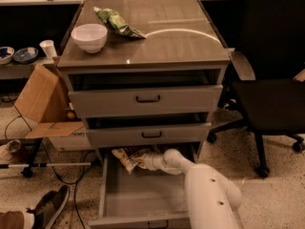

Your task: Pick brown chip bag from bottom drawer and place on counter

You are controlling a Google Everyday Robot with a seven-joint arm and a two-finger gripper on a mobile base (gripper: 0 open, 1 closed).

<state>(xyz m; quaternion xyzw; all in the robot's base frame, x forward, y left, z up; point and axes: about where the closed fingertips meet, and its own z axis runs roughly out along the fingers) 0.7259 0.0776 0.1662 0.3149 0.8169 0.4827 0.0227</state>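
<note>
Gripper (141, 160) low at back of open bottom drawer (143, 202), jaws clamped on brown chip bag (125, 157). Bag crumpled, still resting on grey drawer floor, just under middle drawer (151, 134); nothing else visible in bottom drawer. White arm (209, 194) reaches in from front right. Three drawers; top drawer (147, 99) and middle one slightly ajar. Counter (181, 46) carries one white bowl (89, 36) and one green chip bag (116, 23). Black office chair (271, 94) right, cardboard box (40, 97) left, speckled floor (281, 194).
</note>
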